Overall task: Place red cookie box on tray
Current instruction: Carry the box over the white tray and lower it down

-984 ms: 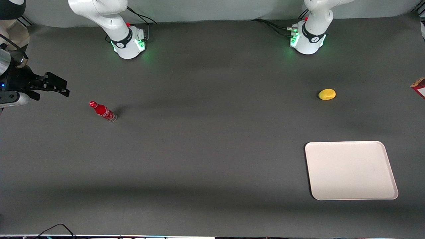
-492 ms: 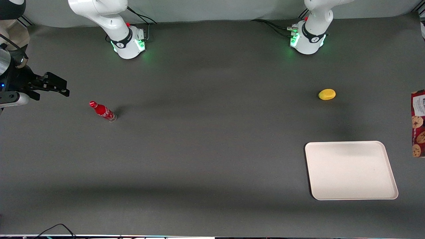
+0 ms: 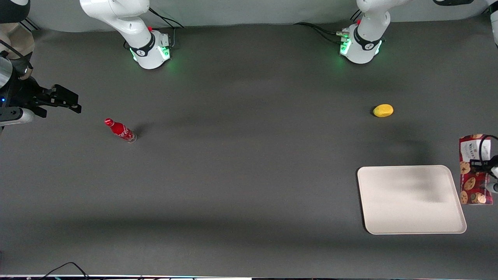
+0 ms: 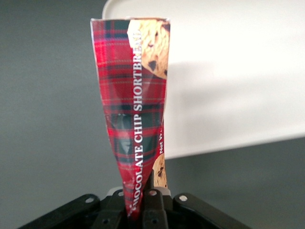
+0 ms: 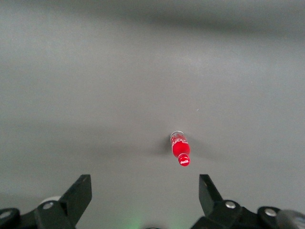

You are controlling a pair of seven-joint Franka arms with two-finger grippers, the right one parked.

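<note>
Gripping the red cookie box [image 3: 474, 169], the gripper [image 3: 483, 168] hung at the working arm's end of the surface [image 3: 249, 175], partly cut by the front view's edge. Fingers [image 4: 151, 206] were clamped on the box's narrow end, pinching it; the rest of the box stood out away from them, off the surface. Box face read "chocolate chip shortbread" on red plaid, with cookie pictures and a white label patch in the front view.

Tray [image 3: 410, 199] lay flat on the surface, just beside the box in the front view, toward the parked arm's end from the fingers. Box was not on it; the front view showed the box edge close to the tray's rim near one rounded corner. In the left wrist view the tray [image 4: 238, 71] showed past the box [image 4: 136, 109], its corner near the box's free end. A soft shadow crossed the tray's face.

Yellow fruit [image 3: 383, 110] sat farther from the front camera than the tray, well apart from the fingers. Red soda bottle [image 3: 120, 130] stood well away, toward the parked arm's end of the surface; it also showed in the right wrist view [image 5: 180, 149].
</note>
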